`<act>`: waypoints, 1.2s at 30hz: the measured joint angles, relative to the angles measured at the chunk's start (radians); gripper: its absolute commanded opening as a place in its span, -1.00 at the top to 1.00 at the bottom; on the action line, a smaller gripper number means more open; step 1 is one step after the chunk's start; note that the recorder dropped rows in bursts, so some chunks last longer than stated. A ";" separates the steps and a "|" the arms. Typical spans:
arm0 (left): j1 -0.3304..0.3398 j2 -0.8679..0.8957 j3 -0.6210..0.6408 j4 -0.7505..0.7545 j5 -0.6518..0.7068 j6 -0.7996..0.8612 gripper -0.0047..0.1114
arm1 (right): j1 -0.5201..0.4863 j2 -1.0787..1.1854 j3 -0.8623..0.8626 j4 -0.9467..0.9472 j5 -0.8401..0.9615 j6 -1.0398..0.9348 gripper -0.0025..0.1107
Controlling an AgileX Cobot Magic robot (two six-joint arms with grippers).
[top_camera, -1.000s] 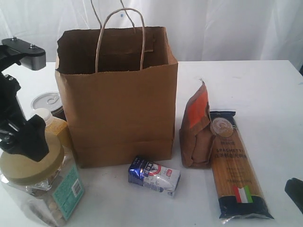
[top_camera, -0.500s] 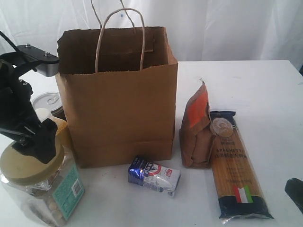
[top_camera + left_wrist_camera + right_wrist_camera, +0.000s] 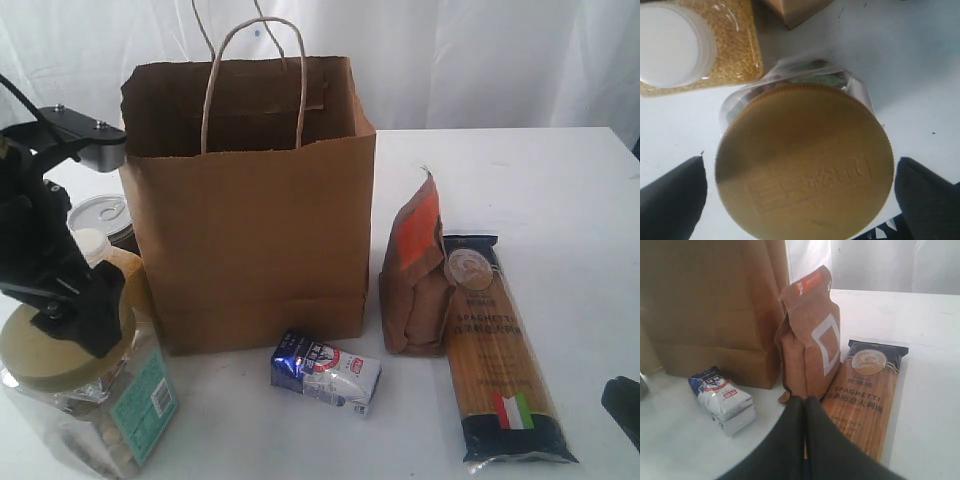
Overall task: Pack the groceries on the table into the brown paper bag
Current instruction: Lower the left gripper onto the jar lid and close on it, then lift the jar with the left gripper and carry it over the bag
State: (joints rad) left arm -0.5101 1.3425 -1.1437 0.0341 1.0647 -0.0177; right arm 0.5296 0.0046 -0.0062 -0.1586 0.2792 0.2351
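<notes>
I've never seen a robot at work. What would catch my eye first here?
The tall brown paper bag stands open in the middle of the white table, towering over everything else. At the front left of the exterior view, the black left gripper is spread wide open over the tan-lidded clear jar. To the bag's right, a brown-orange pouch stands beside a long spaghetti packet lying flat.

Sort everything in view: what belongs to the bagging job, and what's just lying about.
Job: brown paper bag, spaghetti packet, brown-orange pouch, blue-white carton, tan-lidded jar, yellow bottle, tin can, table.
Just there: white curtain behind.
</notes>
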 measured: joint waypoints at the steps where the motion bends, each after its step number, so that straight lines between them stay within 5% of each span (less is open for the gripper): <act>1: 0.000 0.000 0.011 -0.003 -0.003 0.000 -0.89 | 0.000 0.000 0.000 0.000 0.000 0.000 0.96; 25: 0.000 0.022 0.074 -0.014 -0.083 -0.010 -0.86 | 0.000 0.000 0.000 0.000 0.000 0.000 0.96; 28: 0.000 0.032 0.074 -0.014 -0.083 -0.016 -0.60 | 0.000 0.000 0.000 0.000 0.000 0.000 0.96; 35: 0.000 0.033 0.074 -0.014 -0.073 -0.024 0.91 | 0.000 0.000 0.000 0.000 0.000 0.000 0.96; 36: 0.000 0.033 0.074 -0.011 -0.067 -0.024 0.91 | 0.000 0.000 0.000 0.000 0.000 0.000 0.96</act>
State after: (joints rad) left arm -0.5101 1.3759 -1.0692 0.0228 0.9980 -0.0415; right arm 0.5296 0.0046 -0.0062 -0.1586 0.2792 0.2351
